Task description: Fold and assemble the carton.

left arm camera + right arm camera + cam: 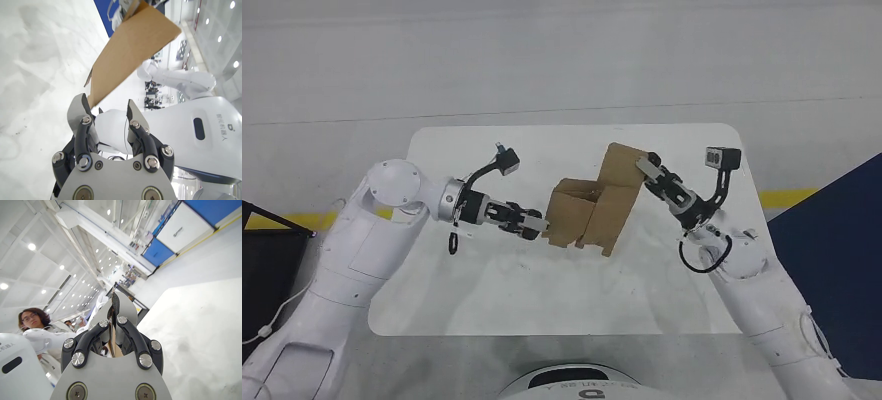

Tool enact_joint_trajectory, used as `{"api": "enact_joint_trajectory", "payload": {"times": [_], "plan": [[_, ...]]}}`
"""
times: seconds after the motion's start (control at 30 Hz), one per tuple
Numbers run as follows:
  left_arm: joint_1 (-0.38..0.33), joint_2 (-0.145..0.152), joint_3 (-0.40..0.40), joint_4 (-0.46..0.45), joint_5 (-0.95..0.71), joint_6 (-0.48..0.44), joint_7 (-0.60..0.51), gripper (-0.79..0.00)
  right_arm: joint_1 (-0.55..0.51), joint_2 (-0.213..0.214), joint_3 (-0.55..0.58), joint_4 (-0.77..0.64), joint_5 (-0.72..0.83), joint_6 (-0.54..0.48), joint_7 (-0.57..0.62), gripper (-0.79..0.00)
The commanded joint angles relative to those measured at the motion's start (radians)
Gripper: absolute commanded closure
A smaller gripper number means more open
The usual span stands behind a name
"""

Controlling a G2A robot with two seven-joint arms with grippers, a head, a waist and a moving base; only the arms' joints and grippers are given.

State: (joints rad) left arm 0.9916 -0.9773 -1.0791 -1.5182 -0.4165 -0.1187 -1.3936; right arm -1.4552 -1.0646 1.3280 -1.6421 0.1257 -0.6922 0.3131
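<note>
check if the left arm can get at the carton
Probably yes: the left gripper is open, an edge of the carton sits right at its fingers, nothing between. The right gripper is shut on the carton.

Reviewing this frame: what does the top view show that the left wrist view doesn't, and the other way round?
Top view, not the left wrist view: the carton's whole outline, partly folded with walls raised, held above the white table.
Left wrist view, not the top view: the left gripper's fingers standing wide open, with the carton's corner right at one pad.
Both: the brown carton, gripped at its other end by the right gripper.
</note>
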Motion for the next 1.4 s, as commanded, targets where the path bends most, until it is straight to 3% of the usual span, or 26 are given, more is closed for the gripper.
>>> {"api": "enact_joint_trajectory", "payload": {"times": [0.0,0.17,0.3,0.7,0.83,1.03,1.2,1.37], "plan": [[0.038,0.009,-0.040,-0.003,0.001,-0.006,0.038,-0.785,-0.033,-0.008,0.031,-0.040,-0.157,0.068,-0.216,0.000],[0.130,0.020,-0.084,-0.040,-0.005,0.002,0.140,-0.785,-0.088,-0.027,0.040,-0.130,-0.389,0.209,-0.499,0.000],[0.186,0.017,-0.091,-0.054,-0.045,0.018,0.240,-0.785,-0.111,-0.044,0.019,-0.173,-0.439,0.291,-0.650,0.000],[0.211,0.013,-0.086,-0.066,-0.077,0.040,0.296,-0.785,-0.112,-0.047,0.015,-0.172,-0.449,0.312,-0.659,0.000],[0.239,0.005,-0.099,-0.042,-0.177,0.021,0.366,-0.785,-0.082,-0.067,-0.024,-0.139,-0.314,0.294,-0.732,0.000],[0.256,-0.007,-0.095,-0.005,-0.275,0.005,0.422,-0.785,-0.048,-0.099,-0.101,-0.088,-0.199,0.187,-0.821,0.000],[0.216,-0.027,-0.049,0.026,-0.324,-0.034,0.399,-0.785,-0.036,-0.119,-0.142,-0.064,-0.107,0.153,-0.822,0.000],[0.126,-0.064,0.059,0.086,-0.320,-0.080,0.399,-0.785,-0.029,-0.137,-0.164,-0.058,0.017,0.164,-0.824,0.000]]}}
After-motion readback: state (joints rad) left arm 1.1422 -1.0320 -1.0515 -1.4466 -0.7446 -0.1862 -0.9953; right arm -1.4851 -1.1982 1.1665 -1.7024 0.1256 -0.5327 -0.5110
